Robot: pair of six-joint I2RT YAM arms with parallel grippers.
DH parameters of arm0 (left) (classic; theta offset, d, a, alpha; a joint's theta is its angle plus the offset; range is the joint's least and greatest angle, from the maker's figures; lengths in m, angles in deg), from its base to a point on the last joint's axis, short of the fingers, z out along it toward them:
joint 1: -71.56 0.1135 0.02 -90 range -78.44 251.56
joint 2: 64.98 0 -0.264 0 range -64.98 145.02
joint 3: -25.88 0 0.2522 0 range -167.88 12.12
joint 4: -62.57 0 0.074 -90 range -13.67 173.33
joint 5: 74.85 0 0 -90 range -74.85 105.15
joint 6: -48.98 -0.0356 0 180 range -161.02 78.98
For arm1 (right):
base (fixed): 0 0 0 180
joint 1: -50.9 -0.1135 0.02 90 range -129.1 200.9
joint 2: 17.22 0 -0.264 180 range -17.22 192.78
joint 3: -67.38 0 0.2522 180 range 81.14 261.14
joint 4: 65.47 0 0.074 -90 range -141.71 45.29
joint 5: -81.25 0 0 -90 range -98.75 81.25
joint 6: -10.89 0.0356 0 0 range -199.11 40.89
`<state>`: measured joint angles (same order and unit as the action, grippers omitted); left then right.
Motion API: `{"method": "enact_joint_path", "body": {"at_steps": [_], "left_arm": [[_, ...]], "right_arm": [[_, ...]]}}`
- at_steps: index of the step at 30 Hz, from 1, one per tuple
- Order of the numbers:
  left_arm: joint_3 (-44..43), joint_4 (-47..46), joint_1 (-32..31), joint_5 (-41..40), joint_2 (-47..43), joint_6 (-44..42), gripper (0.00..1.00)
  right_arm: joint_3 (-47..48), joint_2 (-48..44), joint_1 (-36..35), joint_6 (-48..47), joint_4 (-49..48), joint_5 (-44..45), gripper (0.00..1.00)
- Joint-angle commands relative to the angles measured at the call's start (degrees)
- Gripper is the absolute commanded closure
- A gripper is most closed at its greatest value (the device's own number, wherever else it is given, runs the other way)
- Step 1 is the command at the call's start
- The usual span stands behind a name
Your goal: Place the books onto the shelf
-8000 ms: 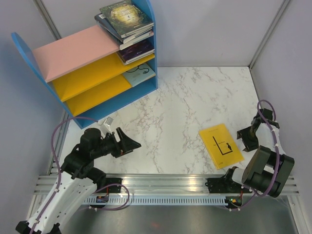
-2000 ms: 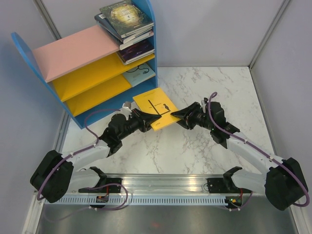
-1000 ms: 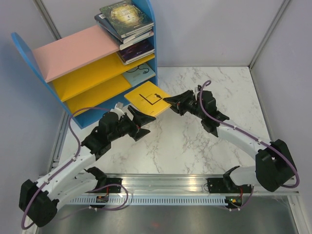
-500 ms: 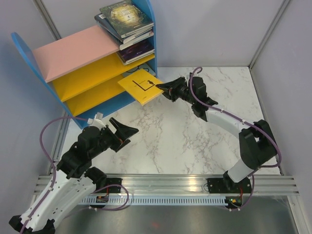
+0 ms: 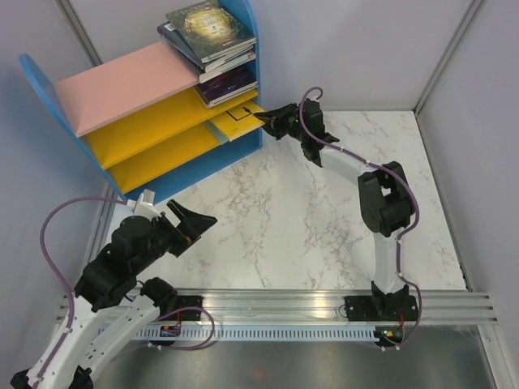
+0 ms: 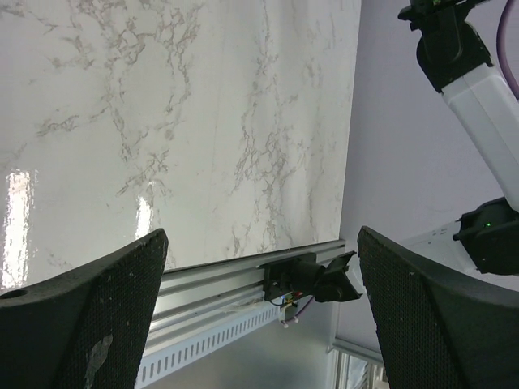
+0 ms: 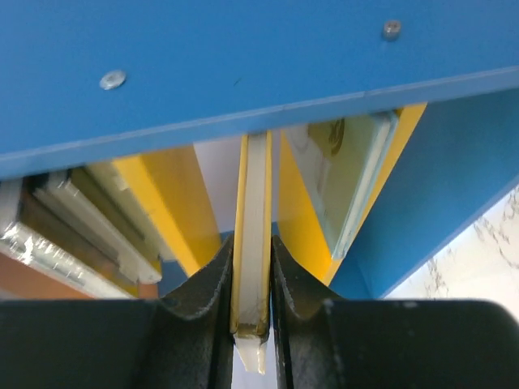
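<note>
Right wrist: right gripper (image 7: 251,271) clamps yellow book (image 7: 251,203) edge-on, long axis pointing into shelf (image 7: 243,73).

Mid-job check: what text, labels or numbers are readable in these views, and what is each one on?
Nothing is legible in any view.
On the dark green-gold book atop the shelf: gold cover lettering, too small to read.
On the yellow book held by the right claw: a black line drawing, no words visible.
Wrist views: no readable markings.

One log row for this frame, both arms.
phase: insert | right gripper: shut on yellow book | yellow book: part-way into shelf, over pale grey-blue book | left gripper: open, empty
</note>
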<state>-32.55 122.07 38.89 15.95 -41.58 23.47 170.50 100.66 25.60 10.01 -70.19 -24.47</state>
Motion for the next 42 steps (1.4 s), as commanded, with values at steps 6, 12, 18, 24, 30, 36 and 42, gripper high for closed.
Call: {"method": "enact_joint_path", "body": {"at_steps": [6, 12, 18, 24, 30, 36, 42], "left_arm": [[-6.57, 9.01, 0.32, -9.75, -4.58, -4.11, 0.0], [-8.24, 13.94, 0.23, -14.41, -8.98, -3.14, 0.0], [-8.16, 15.0, -0.03, -16.0, -9.95, -2.53, 0.0], [-7.55, 14.47, -0.38, -15.74, -7.23, -2.79, 0.0], [-5.79, 12.36, -0.38, -14.51, -6.26, -3.32, 0.0], [-4.73, 10.95, -0.38, -14.42, -5.91, -3.67, 0.0], [-4.12, 10.69, -0.38, -14.68, -5.91, -3.76, 0.0]], "right_arm": [[17.85, 11.92, 0.16, 1.23, -0.86, 4.65, 1.0], [22.87, 16.76, 0.16, 2.11, 2.04, 8.25, 1.0], [21.83, 18.35, 0.51, 1.93, 3.45, 6.41, 0.43], [7.87, 11.5, 1.74, 0.44, 0.47, 5.27, 0.27], [2.05, 8.15, 2.45, -1.49, -0.59, 3.51, 0.27], [0.37, 6.13, 1.92, -2.72, -0.51, 2.37, 0.28], [0.2, 3.67, 1.13, -3.25, -1.38, 1.75, 0.3]]}}
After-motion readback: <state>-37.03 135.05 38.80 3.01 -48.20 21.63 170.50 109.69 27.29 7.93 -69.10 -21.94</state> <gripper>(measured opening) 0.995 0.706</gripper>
